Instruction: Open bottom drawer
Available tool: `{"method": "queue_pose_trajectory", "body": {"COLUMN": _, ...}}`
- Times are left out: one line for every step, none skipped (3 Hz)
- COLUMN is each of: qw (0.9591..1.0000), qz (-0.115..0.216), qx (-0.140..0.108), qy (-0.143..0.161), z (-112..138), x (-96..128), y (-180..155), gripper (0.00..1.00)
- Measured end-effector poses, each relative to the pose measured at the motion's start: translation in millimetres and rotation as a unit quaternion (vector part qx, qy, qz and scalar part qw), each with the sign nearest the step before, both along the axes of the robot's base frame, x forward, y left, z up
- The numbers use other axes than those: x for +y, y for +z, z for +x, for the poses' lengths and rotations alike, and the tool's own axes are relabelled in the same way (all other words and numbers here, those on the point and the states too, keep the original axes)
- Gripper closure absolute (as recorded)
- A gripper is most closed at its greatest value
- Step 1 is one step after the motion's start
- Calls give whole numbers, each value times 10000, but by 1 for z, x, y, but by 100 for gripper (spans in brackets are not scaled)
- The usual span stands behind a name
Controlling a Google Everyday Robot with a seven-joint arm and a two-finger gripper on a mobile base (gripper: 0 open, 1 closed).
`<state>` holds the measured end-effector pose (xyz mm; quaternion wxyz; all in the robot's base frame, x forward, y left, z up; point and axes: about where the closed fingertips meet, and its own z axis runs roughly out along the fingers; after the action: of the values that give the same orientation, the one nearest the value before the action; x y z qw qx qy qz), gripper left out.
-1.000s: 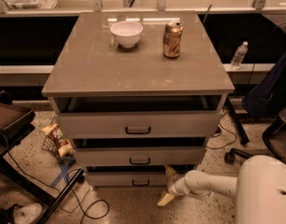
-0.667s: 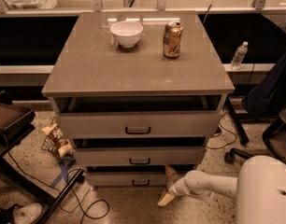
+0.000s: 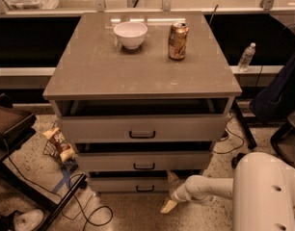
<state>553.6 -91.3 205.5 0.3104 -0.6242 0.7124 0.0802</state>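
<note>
The bottom drawer [image 3: 123,184] is the lowest and shortest of three pale grey-beige cabinet drawer fronts, with a small black bar handle [image 3: 145,188]. It stands slightly out from the cabinet with a dark gap above it. My gripper [image 3: 170,192] is low at the drawer's right end, one fingertip up by the drawer's top edge, right of the handle, and one down near the floor. My white arm [image 3: 210,187] reaches in from the right.
The middle drawer [image 3: 142,160] and the tall top drawer [image 3: 142,128] sit above. A white bowl [image 3: 130,34] and a can [image 3: 178,41] stand on the cabinet top [image 3: 138,71]. A snack bag [image 3: 60,142], cables and a dark stand lie at left; a water bottle [image 3: 246,57] and chair at right.
</note>
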Motion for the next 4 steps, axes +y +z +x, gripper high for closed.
{"method": "queue_pose_trajectory", "body": {"qw": 10000, "qz": 50, "qx": 54, "qy": 5, "z": -5, "x": 5, "y": -6, "gripper": 18}}
{"method": "queue_pose_trajectory", "body": {"qw": 9998, "qz": 82, "qx": 170, "qy": 12, "z": -14, "x": 12, "y": -16, "gripper": 41}}
{"method": "queue_pose_trajectory", "body": {"qw": 9997, "qz": 100, "qx": 238, "qy": 12, "z": -18, "x": 17, "y": -19, "gripper": 70}}
{"method": "queue_pose_trajectory", "body": {"qw": 9997, "qz": 100, "qx": 238, "qy": 12, "z": -18, "x": 17, "y": -18, "gripper": 56}}
